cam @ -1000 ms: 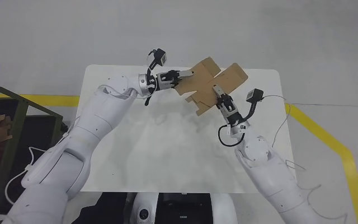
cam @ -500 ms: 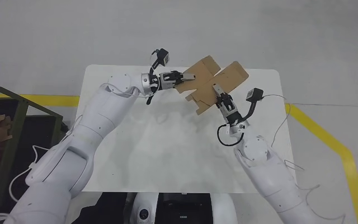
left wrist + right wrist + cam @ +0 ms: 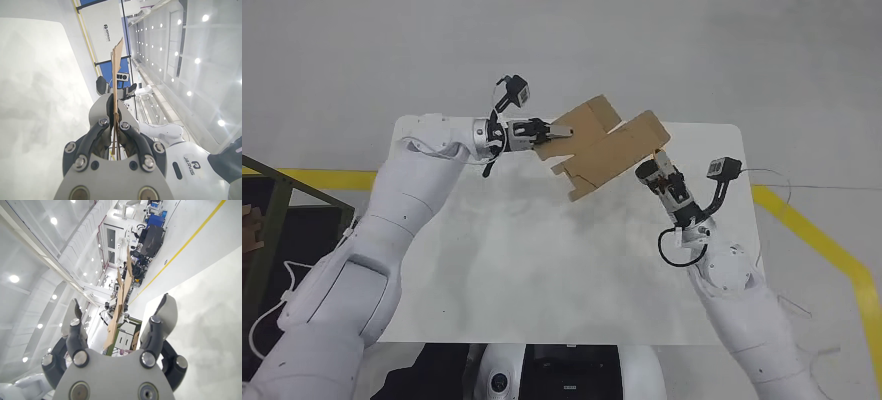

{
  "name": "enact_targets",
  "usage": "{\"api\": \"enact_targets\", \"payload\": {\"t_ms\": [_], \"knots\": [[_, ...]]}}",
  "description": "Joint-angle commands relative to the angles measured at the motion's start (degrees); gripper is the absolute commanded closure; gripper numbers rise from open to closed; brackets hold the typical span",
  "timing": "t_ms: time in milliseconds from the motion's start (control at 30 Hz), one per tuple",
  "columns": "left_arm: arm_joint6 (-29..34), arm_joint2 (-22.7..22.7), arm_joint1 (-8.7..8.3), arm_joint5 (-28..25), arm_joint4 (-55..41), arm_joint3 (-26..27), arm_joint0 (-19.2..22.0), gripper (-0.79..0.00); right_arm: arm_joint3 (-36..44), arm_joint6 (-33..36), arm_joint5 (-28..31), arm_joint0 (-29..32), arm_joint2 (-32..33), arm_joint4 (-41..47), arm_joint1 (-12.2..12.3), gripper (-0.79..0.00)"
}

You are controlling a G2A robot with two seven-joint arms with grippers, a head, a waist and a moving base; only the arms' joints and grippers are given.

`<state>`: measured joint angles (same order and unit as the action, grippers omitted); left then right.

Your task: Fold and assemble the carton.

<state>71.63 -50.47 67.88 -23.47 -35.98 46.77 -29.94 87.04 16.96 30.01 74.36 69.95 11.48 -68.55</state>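
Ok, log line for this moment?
left gripper: shut on carton | right gripper: open at carton's other edge | carton: flat, unfolded

carton (image 3: 116,62): edge-on in both wrist views, but its panel faces show in the top view.
left gripper (image 3: 114,103): its pads cover the carton's left corner.
table (image 3: 542,250): far edge partly hidden under the carton.

the left arm (image 3: 407,215) and the right arm (image 3: 742,300) are fat, smooth and white, with dark bits at the wrists. a thin black cable (image 3: 662,250) loops by the right wrist. the left gripper (image 3: 114,106) and the right gripper (image 3: 121,300) have grey plates, black links, shiny round screws and pale fingers with dark pads.
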Motion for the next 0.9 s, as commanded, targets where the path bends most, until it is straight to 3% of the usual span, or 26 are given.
{"api": "enact_targets", "payload": {"t_ms": [0,233,533,733,867], "knots": [[1.8,-0.8,-0.41,-0.1,0.5,-0.2,-0.1,0.000,-0.4,6.8,0.7,0.2,1.2,2.1,0.5,-0.785],[10.5,-1.9,-1.23,1.3,-0.1,1.8,-2.3,0.000,-4.1,25.7,0.0,-0.7,5.7,8.9,2.1,-0.785],[13.1,-3.1,-3.24,3.9,4.5,7.0,-5.0,0.000,-6.4,46.7,-4.8,-4.4,8.7,8.6,4.2,-0.785],[14.2,-3.2,-4.39,5.0,5.7,11.5,-6.4,0.000,-8.2,55.8,-9.5,-8.5,8.5,9.8,4.9,-0.785],[14.0,-3.6,-4.90,4.8,4.6,11.8,-6.9,0.000,-8.8,56.6,-9.8,-9.7,8.8,9.0,5.1,-0.785]]}}
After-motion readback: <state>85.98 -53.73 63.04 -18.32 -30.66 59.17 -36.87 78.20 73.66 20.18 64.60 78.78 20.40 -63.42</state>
